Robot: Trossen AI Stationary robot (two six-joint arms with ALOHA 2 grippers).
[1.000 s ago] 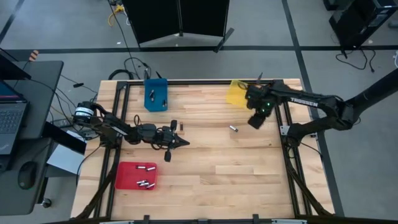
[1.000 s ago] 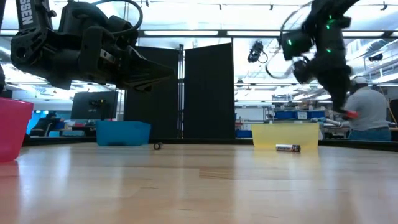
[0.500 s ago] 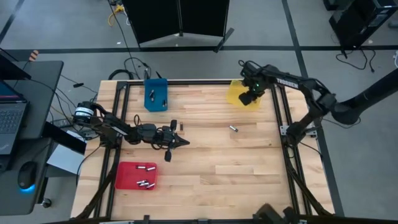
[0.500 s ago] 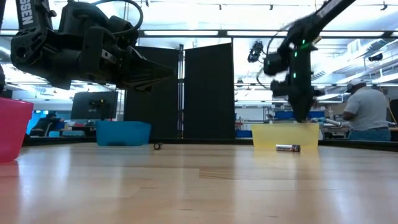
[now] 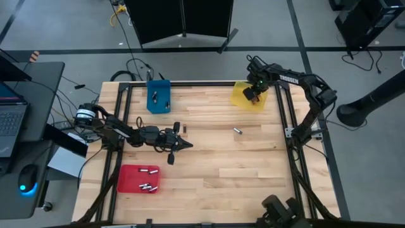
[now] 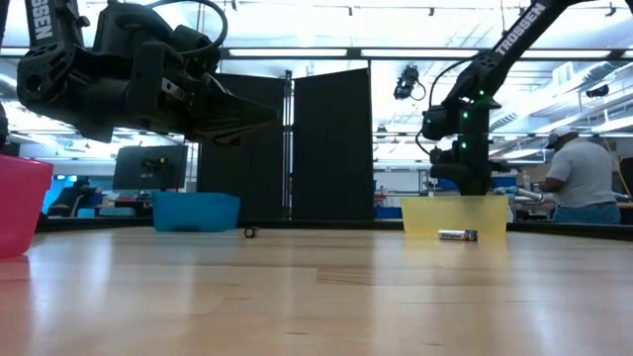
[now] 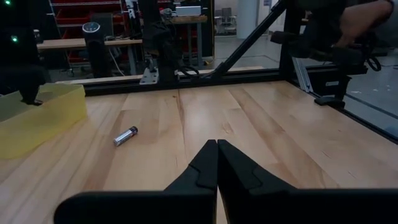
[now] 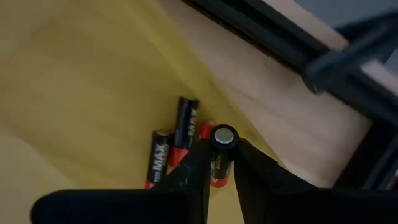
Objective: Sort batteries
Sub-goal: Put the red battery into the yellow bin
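Yellow tray (image 5: 240, 95) at the table's one o'clock sits under the right gripper (image 8: 219, 163), clamped on a battery (image 8: 223, 138); release low, beside the black-and-red cells (image 8: 185, 127).

Grey floor (image 5: 266, 25) with dark tape lines surrounds the wooden bench (image 5: 209, 158). A black partition (image 6: 331, 148) stands beyond its far edge, a laptop desk (image 5: 25, 114) left, ceiling strip lights (image 6: 297, 51) overhead.
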